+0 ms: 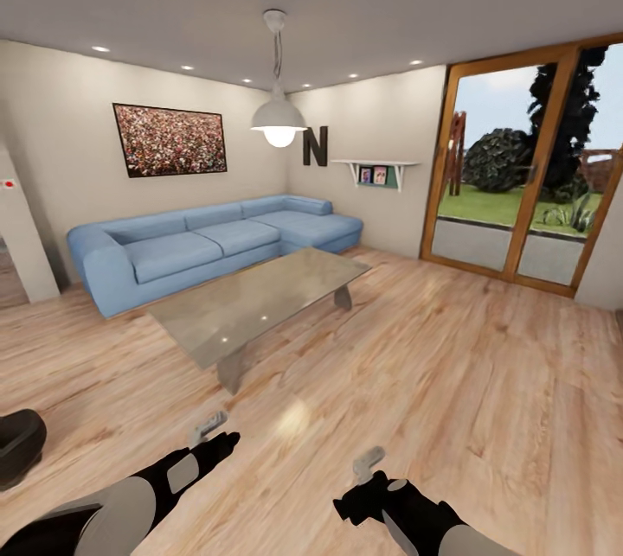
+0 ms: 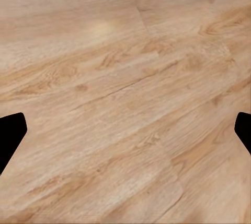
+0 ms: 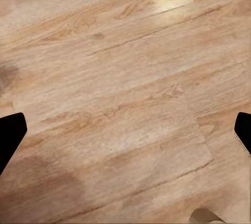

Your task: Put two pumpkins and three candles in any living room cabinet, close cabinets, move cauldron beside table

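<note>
Head view: living room with a light wood plank floor point(image 1: 450, 366), off-white walls, recessed ceiling spots. A long low worktop point(image 1: 260, 301) with a glossy grey-brown top stands mid-room on the floor, its surface bare and reflecting the ceiling lights. Behind it, a blue corner sofa point(image 1: 208, 240) runs along the far wall and turns at the corner. Above the sofa hangs a dark-framed picture point(image 1: 170, 139). A white pendant lamp point(image 1: 279, 119) hangs from the ceiling over the worktop area. On the adjoining wall: a dark letter N point(image 1: 315, 146) and a small shelf point(image 1: 375, 170) carrying small pictures. At right, wood-framed glass doors point(image 1: 519, 184) give onto grass and dark shrubs outside.

The cauldron point(image 1: 19, 445), glossy black, sits on the floor at the left edge of the head view, partly cut off, well apart from the worktop.

Both arms are low in the head view, over bare floor. Left claw point(image 1: 208, 426): fingertips spread wide at the edges of the left wrist view, nothing between them, only floor planks beyond. Right claw point(image 1: 368, 463): likewise spread apart in the right wrist view, holding nothing, over floor.
</note>
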Robot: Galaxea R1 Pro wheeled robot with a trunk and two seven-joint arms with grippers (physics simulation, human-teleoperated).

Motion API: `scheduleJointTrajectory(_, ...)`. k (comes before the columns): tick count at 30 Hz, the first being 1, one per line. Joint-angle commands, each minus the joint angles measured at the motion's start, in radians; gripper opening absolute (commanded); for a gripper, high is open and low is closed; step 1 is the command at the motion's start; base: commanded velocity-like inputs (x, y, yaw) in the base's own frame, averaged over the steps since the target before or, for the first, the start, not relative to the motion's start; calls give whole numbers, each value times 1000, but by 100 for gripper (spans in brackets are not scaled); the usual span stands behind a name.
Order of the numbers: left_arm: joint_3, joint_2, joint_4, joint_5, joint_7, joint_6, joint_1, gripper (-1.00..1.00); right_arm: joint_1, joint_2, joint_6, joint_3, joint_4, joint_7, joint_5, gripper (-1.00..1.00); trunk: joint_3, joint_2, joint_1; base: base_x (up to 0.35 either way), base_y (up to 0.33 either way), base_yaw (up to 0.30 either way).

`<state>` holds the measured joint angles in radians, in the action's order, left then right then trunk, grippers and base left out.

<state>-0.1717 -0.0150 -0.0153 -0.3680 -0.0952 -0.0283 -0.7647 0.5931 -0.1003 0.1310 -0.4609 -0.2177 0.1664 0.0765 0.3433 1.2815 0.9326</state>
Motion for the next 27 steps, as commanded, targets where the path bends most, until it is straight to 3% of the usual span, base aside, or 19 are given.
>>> scheduleJointTrajectory(1, -8, 0, -2, -3, -4, -3, -1, 100, 1, 1, 6, -5, -2, 1, 8, 100, 1, 1, 0, 277, -87, 73)
scheduleJointTrajectory(9, -8, 0, -2, -3, -4, -3, -1, 100, 1, 1, 6, -4, -2, 1, 8, 100, 1, 1, 0, 253, -64, 24)
scheduleJointTrajectory(27, -8, 0, -2, -3, -4, -2, -1, 100, 1, 1, 6, -4, -2, 1, 8, 100, 2, 1, 0, 17, -3, 65)
